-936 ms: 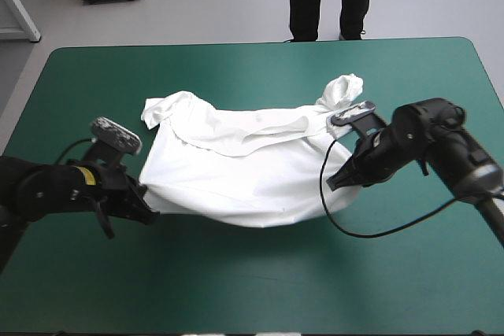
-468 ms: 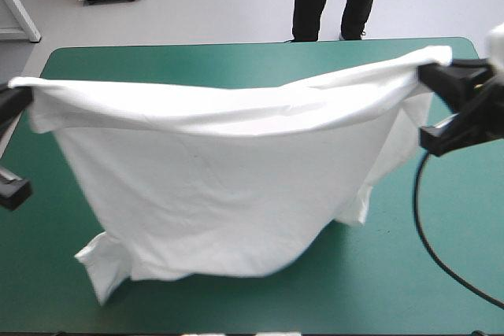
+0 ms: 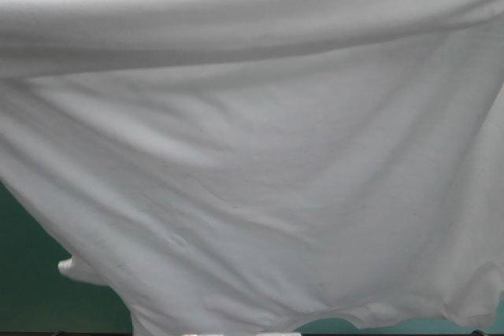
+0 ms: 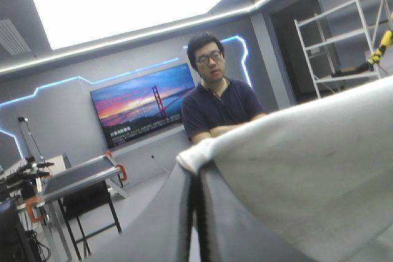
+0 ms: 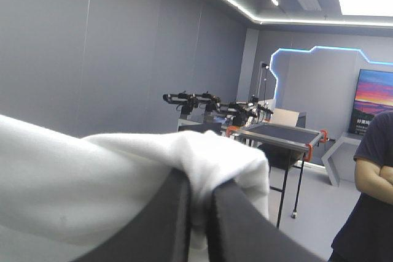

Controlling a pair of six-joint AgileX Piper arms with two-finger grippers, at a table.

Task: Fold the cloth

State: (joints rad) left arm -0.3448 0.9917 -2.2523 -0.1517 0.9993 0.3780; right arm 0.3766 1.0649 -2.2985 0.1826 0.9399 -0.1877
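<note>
The white, short-sleeved T-shirt [image 3: 252,179] hung lifted above the worktop, stretched wide between the two hands. It was so close under the high camera that it filled nearly the whole of that view. Its upper edge ran from left to right as a thick, rolled band across the far side, a little higher toward the right. Below the band the cloth fell as one broad sheet with soft, shallow creases. The lower hem hung uneven along the near side, and a small loose flap stuck out at the near left.

Only slivers of the worktop's teal-green cover [image 3: 20,273] showed: a patch at the near left and a thin strip under the hem at the near right. Whether the hem touched the cover could not be told. In the high view both hands were out of the picture.

In its own wrist view the left hand [image 4: 195,179] was raised and looked level. Its two broad black fingers [image 4: 163,231] were all but closed, with a bunched corner of the T-shirt pinched at their tips. From there the cloth ran off to one side as a taut sheet.

The right hand [image 5: 199,194] was likewise raised. Its fingers were almost together, gripping a crumpled wad of the T-shirt that bulged over their tips.
</note>
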